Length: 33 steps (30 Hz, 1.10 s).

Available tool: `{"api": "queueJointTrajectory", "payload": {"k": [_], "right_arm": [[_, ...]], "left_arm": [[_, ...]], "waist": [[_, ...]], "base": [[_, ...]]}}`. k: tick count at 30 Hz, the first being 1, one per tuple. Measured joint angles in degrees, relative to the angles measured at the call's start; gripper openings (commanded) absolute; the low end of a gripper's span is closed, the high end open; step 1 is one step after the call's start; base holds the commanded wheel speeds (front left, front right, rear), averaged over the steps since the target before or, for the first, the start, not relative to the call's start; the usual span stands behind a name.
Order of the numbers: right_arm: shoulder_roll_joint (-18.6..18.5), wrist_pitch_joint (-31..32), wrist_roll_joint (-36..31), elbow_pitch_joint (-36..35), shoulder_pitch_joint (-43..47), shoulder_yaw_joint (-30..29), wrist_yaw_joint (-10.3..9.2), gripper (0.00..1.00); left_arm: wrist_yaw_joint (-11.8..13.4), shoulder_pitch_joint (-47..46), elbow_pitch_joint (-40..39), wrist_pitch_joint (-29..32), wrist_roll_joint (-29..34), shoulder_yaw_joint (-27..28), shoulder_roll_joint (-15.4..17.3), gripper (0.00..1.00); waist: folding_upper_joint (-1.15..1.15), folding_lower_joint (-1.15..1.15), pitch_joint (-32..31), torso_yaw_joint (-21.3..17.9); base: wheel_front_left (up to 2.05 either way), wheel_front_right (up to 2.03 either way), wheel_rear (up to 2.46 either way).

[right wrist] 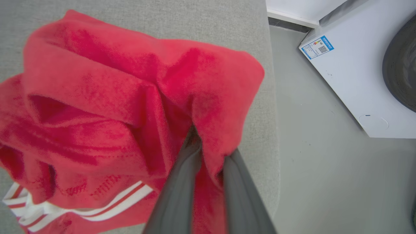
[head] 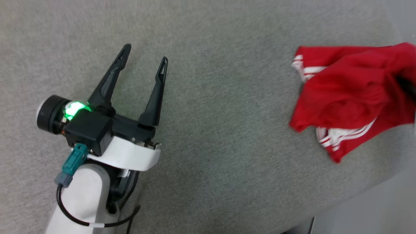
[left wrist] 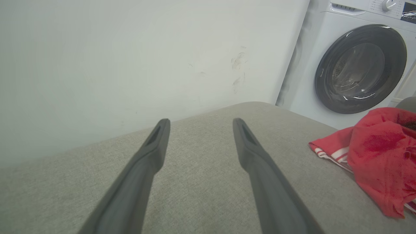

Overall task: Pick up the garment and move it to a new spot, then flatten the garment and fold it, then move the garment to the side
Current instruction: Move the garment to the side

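At six o'clock of the right wrist view, the right gripper (right wrist: 209, 156) is seen clenched on a bunched fold of the garment (right wrist: 113, 97), a red jersey T-shirt with red-and-white striped trim. The cloth is gathered between the two long dark fingers and spreads away toward nine and eleven o'clock. At three o'clock of the head view the shirt is shown crumpled near the edge of the grey fabric-covered surface (head: 211, 130). Toward nine o'clock the left gripper (head: 145, 53) is held released, jaws wide, nothing between them, well apart from the shirt. The pick-up is judged to be under way; relocation, flattening, folding and setting aside are left. One container is visible, a white front-loading washing machine (left wrist: 360, 68) at two o'clock of the left wrist view. Its round dark door is closed, and its contents cannot be made out.
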Motion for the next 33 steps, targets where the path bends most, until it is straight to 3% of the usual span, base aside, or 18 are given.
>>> {"api": "queueJointTrajectory", "payload": {"k": [3,5,10,11,12,13,16,23,27,33], "right_arm": [[-1.13,-2.98,-0.15,5.65,-3.06,-1.53,0.01,0.00],[-2.11,-7.61,-2.34,13.16,-7.08,-5.39,0.01,0.00],[-1.13,-13.10,-6.51,22.72,-11.42,-11.29,0.02,0.00],[-0.57,-14.10,-7.75,24.46,-11.87,-12.10,0.02,0.15],[0.18,-15.06,-8.38,25.85,-12.29,-12.79,0.01,0.49],[1.03,-15.93,-8.57,27.24,-12.71,-13.45,0.01,1.00],[2.68,-19.85,-11.26,30.85,-13.37,-15.66,0.02,1.00],[2.38,-29.51,-20.80,37.57,-14.68,-25.59,0.01,1.00],[3.77,-33.72,-23.19,36.37,-13.16,-28.18,0.01,1.00],[8.72,-36.52,-23.51,30.10,-4.67,-30.16,0.00,1.00]], "left_arm": [[-0.49,-1.91,-1.37,0.99,0.32,-0.62,0.81,1.00],[-0.79,-4.02,-3.48,1.72,0.80,-1.43,1.25,1.00],[-0.89,-5.41,-5.08,2.12,1.08,-2.04,1.29,1.00],[-0.89,-5.42,-5.14,2.11,1.14,-2.19,1.26,1.00],[-0.88,-5.42,-5.14,2.07,1.18,-2.22,1.29,1.00],[-0.86,-5.45,-5.06,1.93,1.18,-2.38,1.23,1.00],[-0.73,-5.45,-4.19,1.27,0.94,-2.75,1.04,1.00],[0.05,-4.24,-0.14,-2.07,-0.41,-3.44,-0.60,1.00],[1.04,-1.31,2.97,-4.20,-1.63,-3.36,-1.57,1.00],[3.08,4.37,6.37,-6.17,-3.42,-2.36,-2.83,1.00]], "waist": [[0.00,0.00,3.64,0.53],[0.00,0.01,7.68,1.83],[0.00,0.00,10.53,4.08],[0.00,0.00,10.78,4.45],[0.00,0.00,10.93,4.75],[0.00,0.01,10.96,4.98],[0.00,0.00,10.20,5.23],[0.00,0.00,5.90,6.38],[0.00,-0.01,1.88,7.49],[0.00,-0.02,-5.27,9.66]], "base": [[0.00,0.00,0.00],[0.00,0.00,0.00],[0.00,0.00,0.00],[0.00,0.00,0.00],[0.00,0.00,0.00],[0.00,0.00,0.00],[0.00,0.00,0.00],[0.00,0.00,0.00],[0.00,0.00,0.00],[0.00,0.00,0.00]]}}
